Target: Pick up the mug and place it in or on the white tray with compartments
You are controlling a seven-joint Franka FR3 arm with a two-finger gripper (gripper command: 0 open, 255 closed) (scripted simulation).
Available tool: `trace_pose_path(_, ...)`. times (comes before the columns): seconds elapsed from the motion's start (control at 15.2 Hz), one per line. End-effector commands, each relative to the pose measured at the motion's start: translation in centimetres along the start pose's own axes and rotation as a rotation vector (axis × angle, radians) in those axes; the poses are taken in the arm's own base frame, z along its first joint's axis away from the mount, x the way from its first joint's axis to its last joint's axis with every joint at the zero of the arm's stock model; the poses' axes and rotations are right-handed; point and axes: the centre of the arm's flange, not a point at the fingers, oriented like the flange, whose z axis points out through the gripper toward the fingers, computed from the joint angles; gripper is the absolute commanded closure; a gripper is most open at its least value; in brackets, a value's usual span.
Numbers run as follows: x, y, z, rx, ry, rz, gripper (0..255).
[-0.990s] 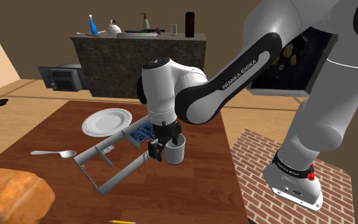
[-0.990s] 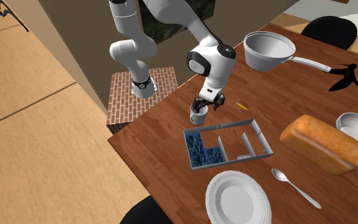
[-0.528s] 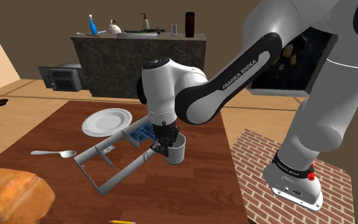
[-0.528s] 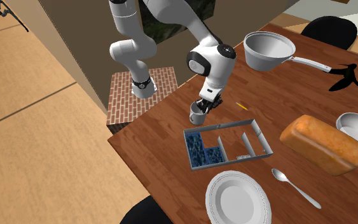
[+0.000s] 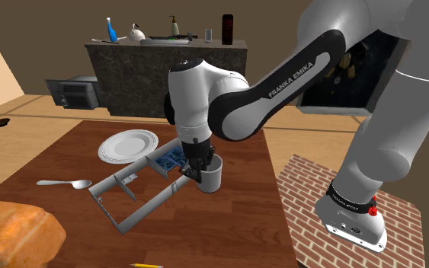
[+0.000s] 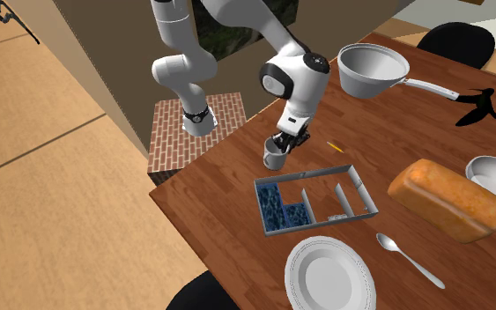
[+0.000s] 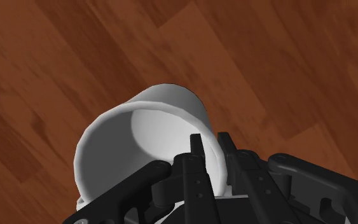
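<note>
End effector: drawn narrow onto the wall of the mug. One black finger sits inside the rim and the other outside, clamping the wall from above.
Mug: white and upright with its mouth facing up, at the side of the bench nearest the stand. It is just beside a corner of the tray. Whether its base touches the wood cannot be told.
Tray: white and low-walled, split into several compartments, lying flat on the bench. The compartment closest to the mug has a blue patterned floor.
Bench: brown wooden planks.
Plate: white, near the tray on the side away from the mug.
Spoon: pale, lying flat, near the tray and the plate.
Loaf: brown bread, beside the tray's end farthest from the mug.
Pan: grey with a long handle, well apart from the tray.
Stand: a brick-patterned box carrying the arm's base, next to the bench.
</note>
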Motion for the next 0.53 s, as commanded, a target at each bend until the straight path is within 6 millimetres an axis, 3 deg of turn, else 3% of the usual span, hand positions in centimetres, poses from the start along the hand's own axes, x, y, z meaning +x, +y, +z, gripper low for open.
trace_pose_path(0.0,-0.1,0.1,-1.0,0.000,0.000,0.000,255)
trace_pose_path(0.46,-0.1,0.4,-4.7,0.000,0.000,0.000,255)
